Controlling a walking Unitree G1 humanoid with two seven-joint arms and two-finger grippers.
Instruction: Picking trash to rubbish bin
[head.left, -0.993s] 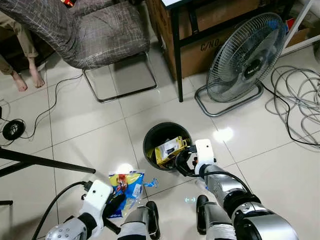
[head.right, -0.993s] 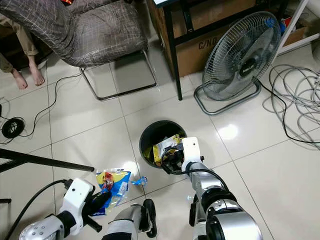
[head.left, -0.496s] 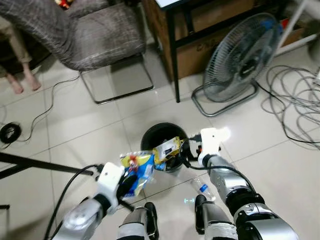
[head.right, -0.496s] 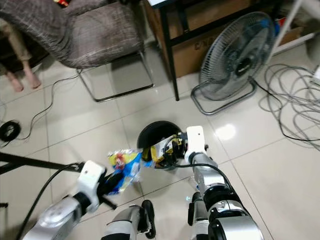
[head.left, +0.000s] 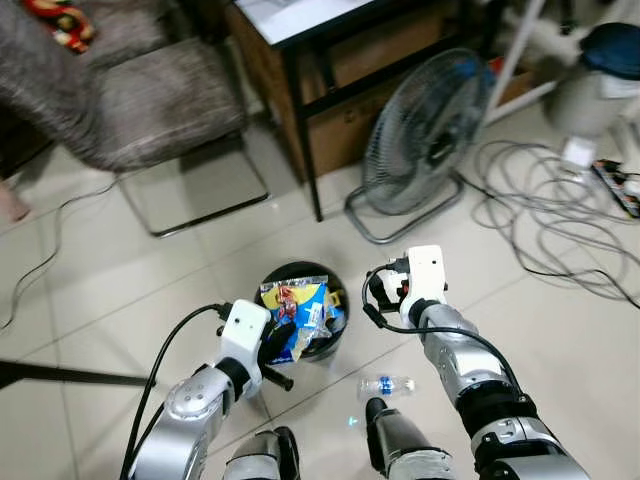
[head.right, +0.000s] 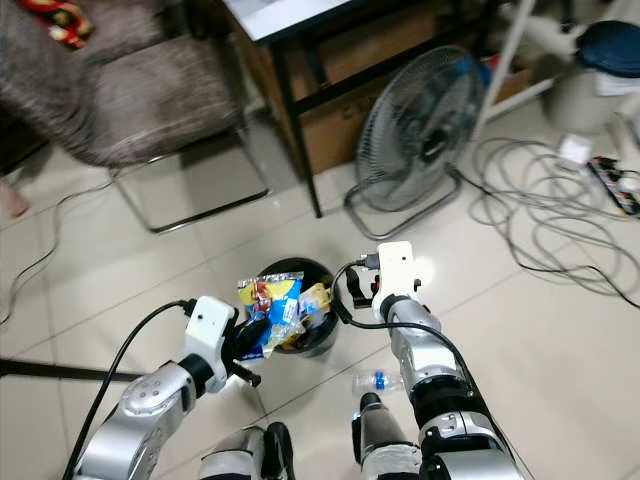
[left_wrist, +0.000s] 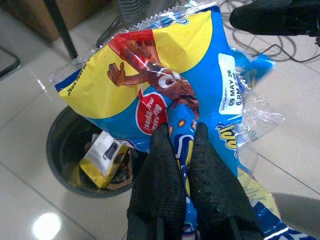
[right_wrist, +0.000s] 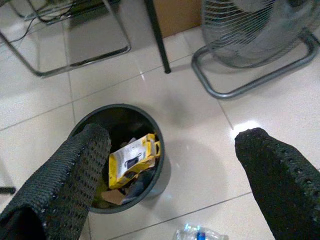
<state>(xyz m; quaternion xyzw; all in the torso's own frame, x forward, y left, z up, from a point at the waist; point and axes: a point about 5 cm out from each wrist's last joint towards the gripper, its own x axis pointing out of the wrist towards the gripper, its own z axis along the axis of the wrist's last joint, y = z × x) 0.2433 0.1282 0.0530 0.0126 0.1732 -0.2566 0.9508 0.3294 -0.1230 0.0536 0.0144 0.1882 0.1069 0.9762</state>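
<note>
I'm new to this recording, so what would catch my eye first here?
The bright blue and yellow snack bag, pinched in the left gripper right over the black rubbish bin on the tiled floor. Beside the bin the right gripper hangs open, and a plastic bottle lies on the floor near the robot.

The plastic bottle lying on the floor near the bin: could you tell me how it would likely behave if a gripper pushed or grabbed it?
The plastic bottle lies on its side on smooth tile, so it would probably roll when nudged. It looks clear and mostly empty, so likely light. Thin walls may buckle under a firm pinch.
</note>
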